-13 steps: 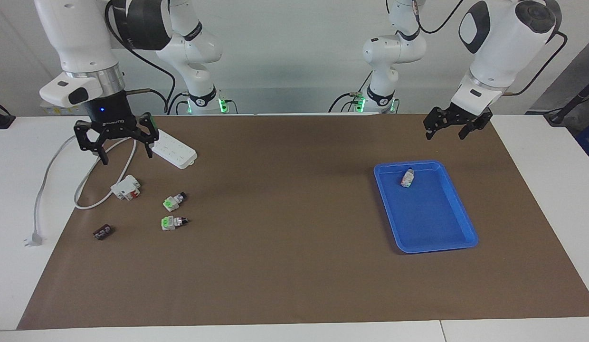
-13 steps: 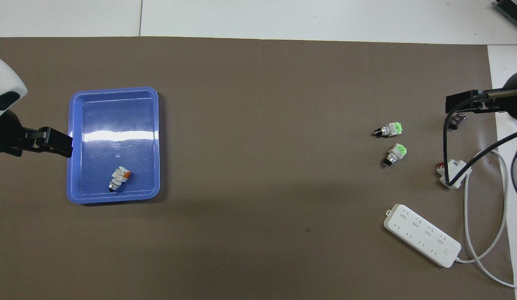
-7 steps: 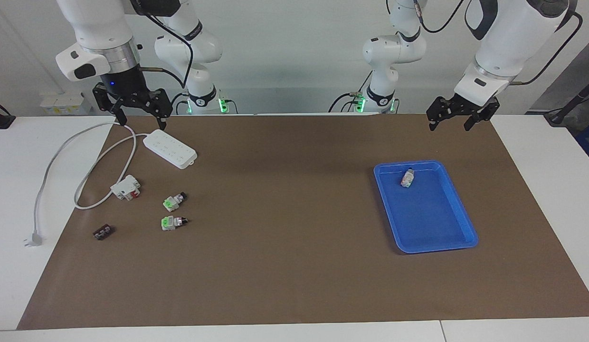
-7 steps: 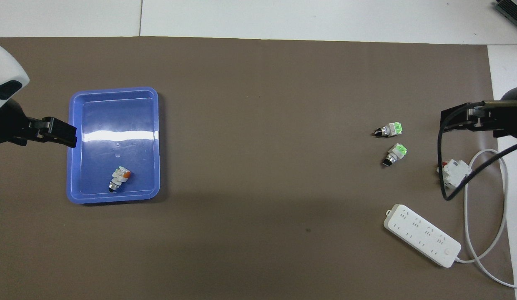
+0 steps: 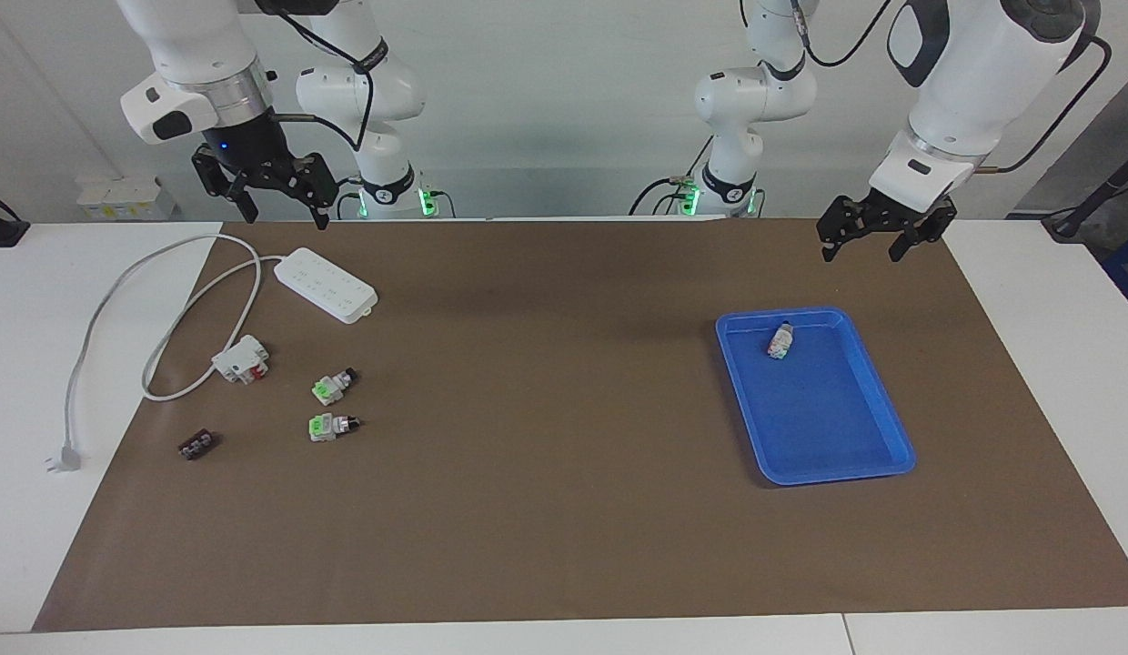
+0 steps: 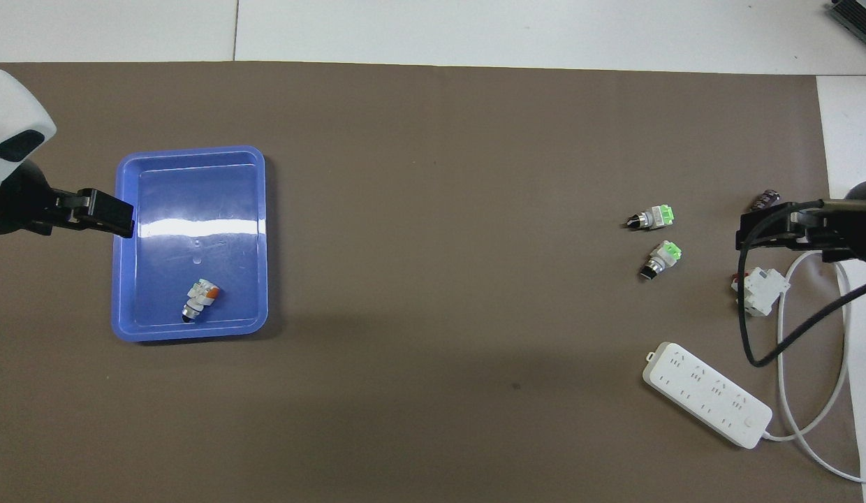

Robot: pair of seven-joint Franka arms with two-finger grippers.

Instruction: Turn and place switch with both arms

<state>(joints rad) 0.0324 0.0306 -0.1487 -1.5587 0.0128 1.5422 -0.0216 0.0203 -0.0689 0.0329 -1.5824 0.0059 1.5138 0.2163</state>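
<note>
Switch [image 5: 781,341] is seen lying on its side in the blue tray [image 5: 869,450], at the tray's end nearer the robots, touched by nothing. Placing is judged done; nothing further appears called for beyond parking the arms. Left gripper [image 5: 875,238] is raised over the mat near the tray's robot-side corner, jaws spread, empty. Right gripper [image 5: 275,198] is raised over the mat's edge near the white breaker module, likewise spread and empty. Mid-table is open; the cable [image 5: 168,341] and two green-ended switches [image 5: 332,386] crowd the right arm's end.
</note>
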